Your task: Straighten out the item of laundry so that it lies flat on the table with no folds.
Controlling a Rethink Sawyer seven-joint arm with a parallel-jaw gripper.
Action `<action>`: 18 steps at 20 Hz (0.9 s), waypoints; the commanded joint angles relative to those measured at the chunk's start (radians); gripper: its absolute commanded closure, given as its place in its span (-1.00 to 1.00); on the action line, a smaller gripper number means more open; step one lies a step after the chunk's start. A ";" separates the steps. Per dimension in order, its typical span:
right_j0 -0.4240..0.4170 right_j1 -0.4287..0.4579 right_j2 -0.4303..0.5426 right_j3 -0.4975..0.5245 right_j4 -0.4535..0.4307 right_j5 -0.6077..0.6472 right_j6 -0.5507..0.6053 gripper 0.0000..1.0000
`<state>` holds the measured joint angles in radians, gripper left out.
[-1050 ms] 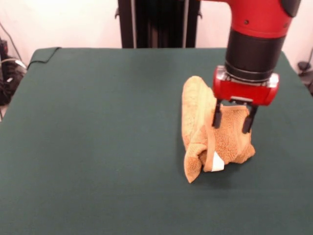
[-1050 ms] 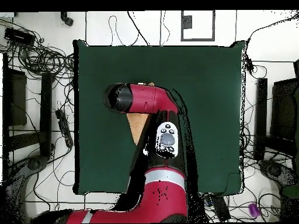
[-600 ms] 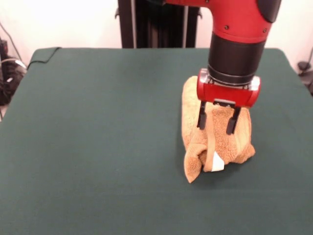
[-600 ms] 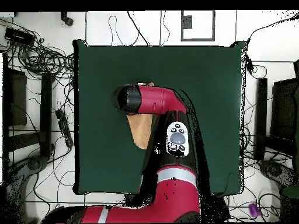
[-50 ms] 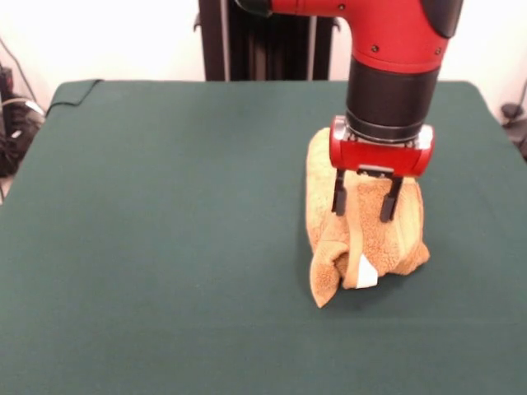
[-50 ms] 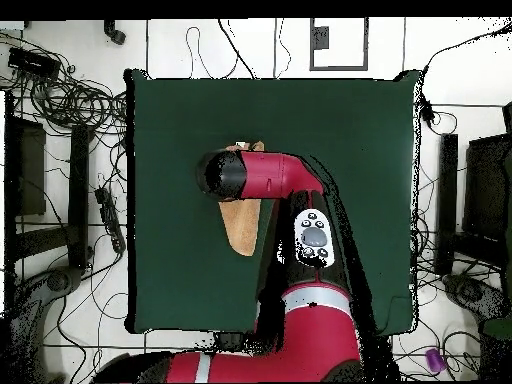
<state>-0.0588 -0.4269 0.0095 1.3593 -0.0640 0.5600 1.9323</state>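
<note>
Orange-tan towel (image 5: 362, 226) lying bunched and folded on green desk (image 5: 165, 230), right of centre | end effector (image 5: 362, 207) hovering over it, fingers apart, gripping nothing | risk: pinching several layers at once; lifting whole bundle; folds staying; label corner (image 5: 366, 272) tucking under

No text, brand, number or sign can be read in either view. The towel (image 5: 362, 222) carries a small white label (image 5: 366, 272) at its lower fold, but it looks blank from the front, perhaps only because any print is too fine to make out. The arm's (image 6: 318, 235) grey button panel shows in the overhead view, with no legible markings.
</note>
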 commanded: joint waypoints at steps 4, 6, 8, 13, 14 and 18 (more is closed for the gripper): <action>-0.003 0.037 0.145 0.120 -0.078 -0.110 -0.014 -1.00; -0.009 0.041 0.150 0.124 -0.090 -0.119 -0.015 -1.00; -0.012 0.041 0.154 0.127 -0.097 -0.127 -0.012 -1.00; -0.018 0.047 0.160 0.135 -0.112 -0.157 -0.005 -1.00; -0.019 0.047 0.161 0.136 -0.113 -0.161 -0.005 -1.00; -0.021 0.052 0.164 0.134 -0.119 -0.172 -0.009 -1.00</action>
<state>-0.0789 -0.4247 0.0489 1.4069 -0.1306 0.4359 1.9323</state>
